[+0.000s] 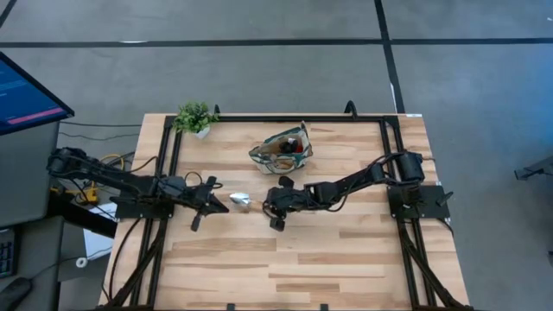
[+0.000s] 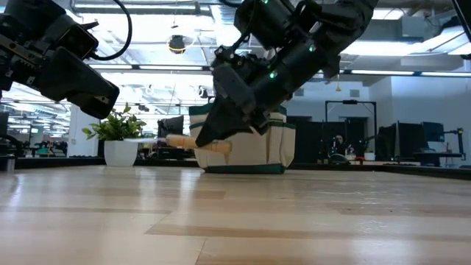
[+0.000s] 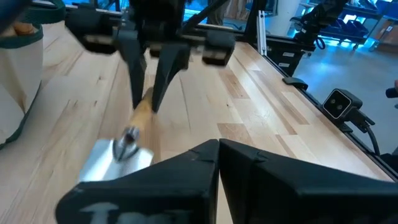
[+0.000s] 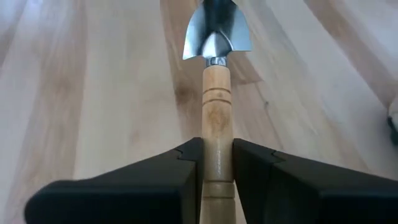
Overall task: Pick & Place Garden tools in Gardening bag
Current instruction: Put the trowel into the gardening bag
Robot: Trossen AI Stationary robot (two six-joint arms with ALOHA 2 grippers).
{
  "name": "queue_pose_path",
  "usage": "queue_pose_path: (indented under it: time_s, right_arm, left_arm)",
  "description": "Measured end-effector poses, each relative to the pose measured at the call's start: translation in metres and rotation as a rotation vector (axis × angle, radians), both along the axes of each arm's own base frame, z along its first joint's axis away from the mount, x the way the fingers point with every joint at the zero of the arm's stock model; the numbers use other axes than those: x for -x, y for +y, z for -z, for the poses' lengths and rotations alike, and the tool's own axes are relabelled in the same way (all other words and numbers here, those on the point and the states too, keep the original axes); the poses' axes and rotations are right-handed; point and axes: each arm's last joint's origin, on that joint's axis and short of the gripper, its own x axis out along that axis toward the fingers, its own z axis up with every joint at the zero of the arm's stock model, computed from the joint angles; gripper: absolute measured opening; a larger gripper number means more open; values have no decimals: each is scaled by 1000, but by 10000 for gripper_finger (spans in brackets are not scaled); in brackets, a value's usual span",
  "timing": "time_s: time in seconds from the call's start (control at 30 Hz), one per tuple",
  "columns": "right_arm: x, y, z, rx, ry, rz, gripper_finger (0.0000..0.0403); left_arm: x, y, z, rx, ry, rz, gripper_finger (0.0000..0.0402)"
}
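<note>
Right claw (image 4: 216,163) is clamped on the trowel (image 4: 216,74) by its light wooden handle, silver blade pointing straight out ahead of the fingers, raised above the table (image 1: 285,259). Bag (image 1: 283,149) sits just behind the claw; left claw (image 1: 207,203) is clenched on nothing, just past the blade tip.

The trowel (image 4: 217,93) has the butt of its wooden handle sticking out past the right gripper (image 4: 217,163)'s fingers. Beside it, the left gripper (image 3: 217,180) is cut off by the picture's edge, its body blurred. Behind the trowel, the gardening bag (image 1: 282,148) holds items too small to identify, and the right arm covers much of it in the low view.
</note>
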Motion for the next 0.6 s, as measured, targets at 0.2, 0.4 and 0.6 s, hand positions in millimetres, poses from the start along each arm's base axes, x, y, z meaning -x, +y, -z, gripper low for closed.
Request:
queue_pose_path:
  time_s: [0.2,0.4,0.6]
  right_arm:
    - [6,12,-25,14,-40,-38,50]
    - [22,12,-42,93,36,19,50]
    - [44,8,-53,115,-10,53,50]
  left_arm:
    - [0,0,0,0,0,0,2]
    - [0,0,0,1,-5,0,2]
    - [0,0,-1,1,-7,0,2]
